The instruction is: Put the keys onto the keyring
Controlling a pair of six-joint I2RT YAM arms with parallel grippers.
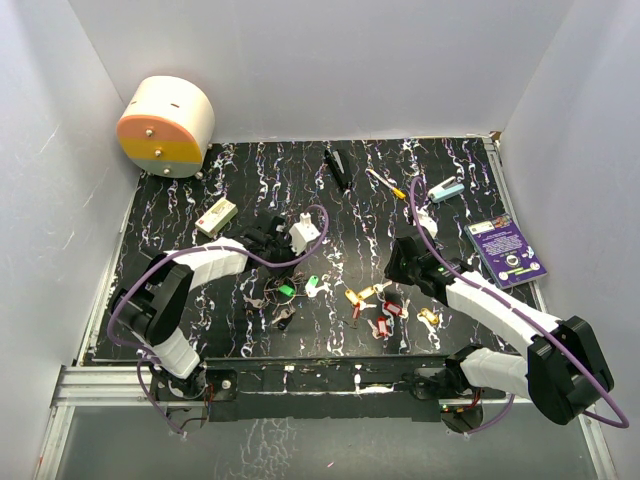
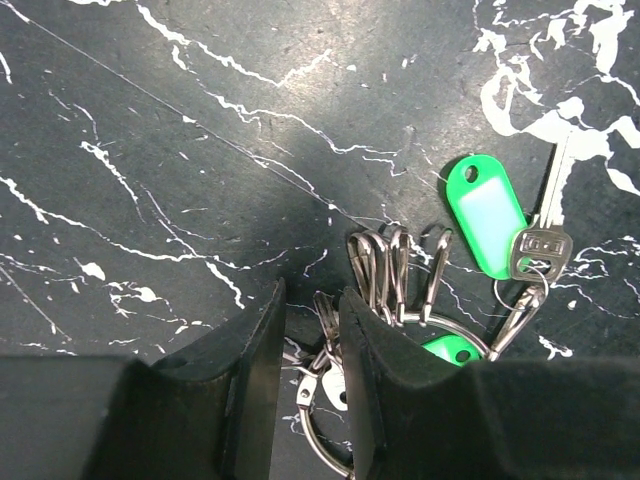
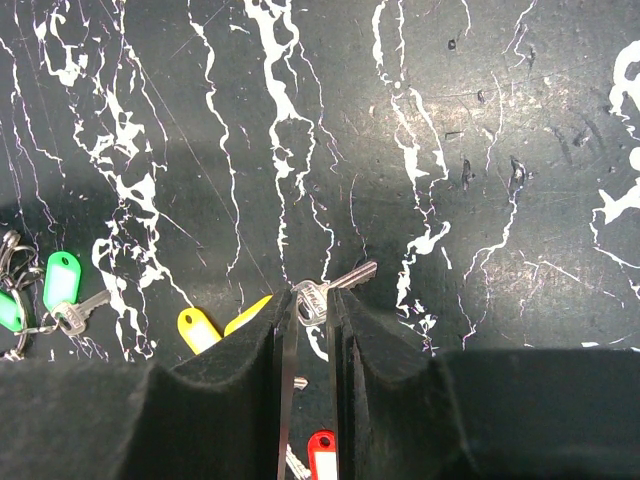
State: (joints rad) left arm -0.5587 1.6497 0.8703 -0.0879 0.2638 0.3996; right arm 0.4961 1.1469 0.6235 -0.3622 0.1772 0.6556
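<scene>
Black marbled table: the keyring lies near the near edge, left of centre, and the keys lie just right of centre.

Step in hand is judged to be pickup.
- Your left gripper has its jaws at a slim gap, straddling the ring's clasps.
- Your right gripper has its jaws likewise, at a silver key.
- You cannot tell from these views whether either grip is firm.

Next, confirm both holds. Then align the key's head hole with the ring wire.

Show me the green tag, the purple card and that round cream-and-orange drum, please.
green tag (image 2: 487,215): left wrist view, middle of its plastic body.
purple card (image 1: 506,250): top external view, centre of its face.
drum (image 1: 172,112): top external view, on its cream side.
</scene>
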